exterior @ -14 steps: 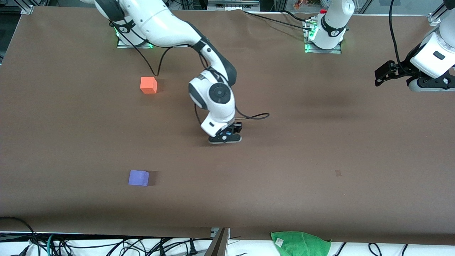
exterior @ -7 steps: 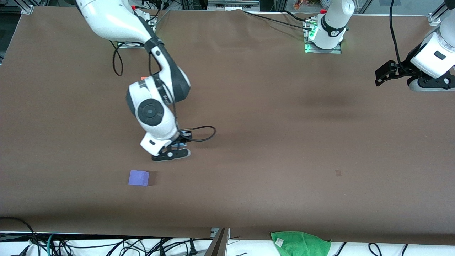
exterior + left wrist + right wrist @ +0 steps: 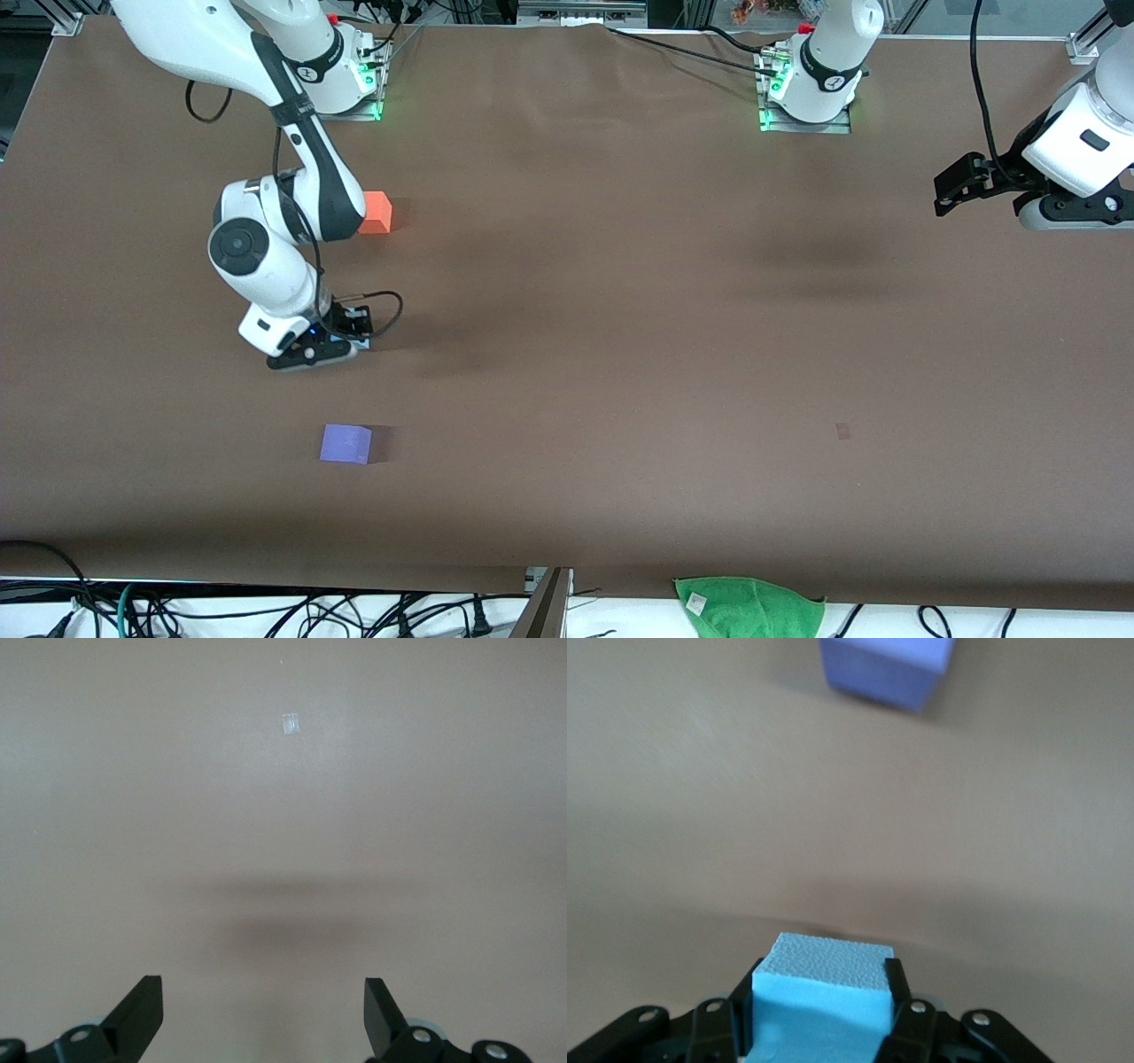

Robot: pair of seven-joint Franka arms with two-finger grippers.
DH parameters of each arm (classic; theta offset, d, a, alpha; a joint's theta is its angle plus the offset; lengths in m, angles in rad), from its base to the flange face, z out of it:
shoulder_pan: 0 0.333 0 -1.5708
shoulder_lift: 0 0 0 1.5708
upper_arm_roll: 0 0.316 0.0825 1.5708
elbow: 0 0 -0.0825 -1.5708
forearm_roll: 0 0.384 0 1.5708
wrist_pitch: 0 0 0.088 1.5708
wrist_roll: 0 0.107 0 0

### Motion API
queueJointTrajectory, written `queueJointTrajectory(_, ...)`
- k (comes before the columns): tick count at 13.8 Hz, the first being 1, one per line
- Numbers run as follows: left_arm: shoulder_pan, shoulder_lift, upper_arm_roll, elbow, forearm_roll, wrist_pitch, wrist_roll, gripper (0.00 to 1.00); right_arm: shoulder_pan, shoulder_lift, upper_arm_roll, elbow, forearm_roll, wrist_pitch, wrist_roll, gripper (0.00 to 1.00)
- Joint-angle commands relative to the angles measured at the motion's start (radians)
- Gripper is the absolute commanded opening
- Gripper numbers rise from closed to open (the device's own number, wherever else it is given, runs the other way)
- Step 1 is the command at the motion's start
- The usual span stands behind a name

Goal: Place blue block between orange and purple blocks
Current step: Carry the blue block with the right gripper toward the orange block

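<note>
A wide brown desk [image 3: 620, 354] seen from a high camera, with two white robot arms based along its top edge.

The right gripper [image 3: 332, 341] hangs low over the desk, above the stretch between the orange block [image 3: 376, 213] and the purple block [image 3: 345, 443]. In the right wrist view its two black fingers [image 3: 896, 979] are closed on the sides of the blue block [image 3: 824, 992]. The blue block is a small light sky-blue cube with plain faces and a finely grained, foam-like matte surface. Its upper face and front face both show, and its edges look clean and square. From the high camera the block is almost wholly hidden by the gripper. The block is held clear of the desk.

The orange block is a bright orange plain cube sitting on the desk toward the right arm's end, partly covered in the high view by the right arm's elbow. The purple block, a violet-purple cube of the same size, sits on the desk nearer the front camera than the orange block, well apart from it. It also appears at the edge of the right wrist view [image 3: 886, 669], ahead of the held blue block.

The left gripper [image 3: 952, 188] waits in the air over the left arm's end of the desk. Its fingers [image 3: 142, 1014] stand wide apart with nothing between them.

A green cloth [image 3: 749, 607] lies off the desk's edge nearest the front camera.
</note>
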Motion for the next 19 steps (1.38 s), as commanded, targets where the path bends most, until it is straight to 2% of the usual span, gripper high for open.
queueJointTrajectory(1,0.002,0.016,-0.002,0.033,-0.017,-0.013,0.012,1.00,0.011,-0.057,0.009,-0.097,0.030,0.052,0.095,0.31)
queueJointTrajectory(9,0.004,0.022,-0.002,0.044,-0.015,-0.014,0.021,1.00,0.019,-0.029,0.023,-0.108,0.028,0.055,0.132,0.35)
queueJointTrajectory(12,0.002,0.024,-0.002,0.044,-0.015,-0.014,0.015,1.00,0.018,-0.013,0.025,-0.106,0.028,0.063,0.131,0.49)
queueJointTrajectory(13,0.004,0.024,-0.002,0.044,-0.015,-0.016,0.013,1.00,0.018,-0.012,0.025,-0.103,0.028,0.063,0.131,0.58)
queueJointTrajectory(14,0.002,0.024,-0.002,0.044,-0.015,-0.016,0.013,1.00,0.018,-0.012,0.025,-0.100,0.028,0.063,0.125,0.82)
queueJointTrajectory(15,0.002,0.024,-0.002,0.044,-0.014,-0.016,0.015,1.00,0.018,-0.015,0.025,-0.097,0.028,0.057,0.120,1.00)
queueJointTrajectory(19,0.002,0.024,-0.002,0.044,-0.014,-0.016,0.013,1.00,0.018,-0.061,0.023,-0.090,0.028,0.008,0.113,1.00)
